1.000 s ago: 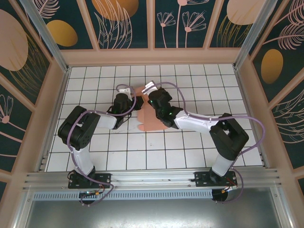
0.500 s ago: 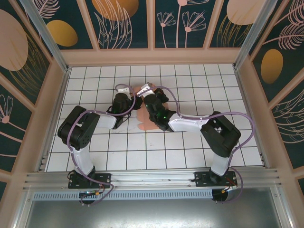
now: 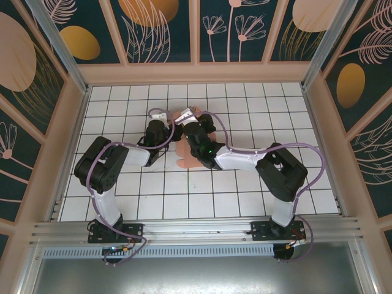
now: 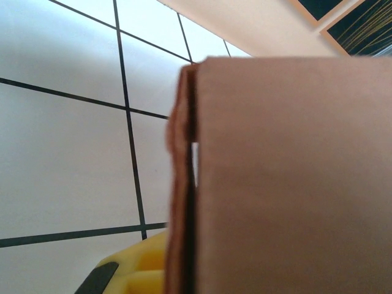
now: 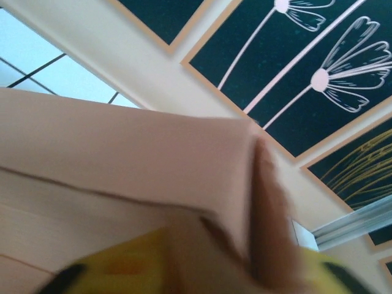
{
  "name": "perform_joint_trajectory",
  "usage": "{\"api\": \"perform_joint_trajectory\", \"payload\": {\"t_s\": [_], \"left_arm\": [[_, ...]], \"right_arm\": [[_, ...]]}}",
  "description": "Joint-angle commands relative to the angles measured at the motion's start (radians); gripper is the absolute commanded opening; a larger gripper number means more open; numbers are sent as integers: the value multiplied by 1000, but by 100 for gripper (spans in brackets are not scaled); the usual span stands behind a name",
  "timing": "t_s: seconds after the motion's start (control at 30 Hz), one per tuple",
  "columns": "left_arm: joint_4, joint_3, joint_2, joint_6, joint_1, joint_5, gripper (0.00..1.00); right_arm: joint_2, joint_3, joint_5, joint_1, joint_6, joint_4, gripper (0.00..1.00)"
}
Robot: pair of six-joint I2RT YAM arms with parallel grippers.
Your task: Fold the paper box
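Observation:
The salmon-pink paper box point(image 3: 185, 157) lies partly folded on the tiled floor between both grippers. My left gripper point(image 3: 173, 132) reaches in from the left, shut on the paper box. In the left wrist view a raised panel point(image 4: 288, 184) stands edge-on, with one yellow finger point(image 4: 131, 271) left of its edge. My right gripper point(image 3: 185, 126) comes in from the right over the sheet's far end. In the blurred right wrist view its yellow fingers point(image 5: 110, 266) stand apart, open, with a folded flap point(image 5: 122, 147) rising between and above them.
White tiled floor point(image 3: 245, 104) with black grid lines stretches all round the box. Peach-framed walls with dark floral panels point(image 3: 245, 30) enclose the back and sides. The arm bases sit on the aluminium rail point(image 3: 196, 231) at the near edge.
My right arm has swung left, its elbow closer in and its wrist further over the box. Its jaws have parted. The left arm has not moved.

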Motion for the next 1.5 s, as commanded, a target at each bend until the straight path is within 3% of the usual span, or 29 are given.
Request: {"api": "perform_joint_trajectory", "payload": {"t_s": [0.0,0.1,0.23,0.57,0.73,1.0,1.23,1.47], "left_arm": [[39,20,-9,5,-12,40,0],[31,22,-10,-1,-12,32,0],[17,28,-7,-17,-12,16,0],[-5,35,-6,-37,-6,12,0],[-6,36,-5,-36,-5,22,0],[2,36,-3,-33,-4,41,0],[-1,39,2,-32,-4,44,0],[-4,41,9,-27,-4,44,0]], "right_arm": [[-54,21,-101,8,109,-73,55],[-97,9,-153,7,151,-85,68],[-172,-1,-239,1,211,-122,76],[-356,-25,-540,-66,384,-251,79],[-414,-53,-753,-131,384,-325,67],[-434,-60,-943,-288,381,-424,54],[-351,-19,-1023,-286,348,-476,47],[-301,8,-971,-256,319,-491,36]]}}
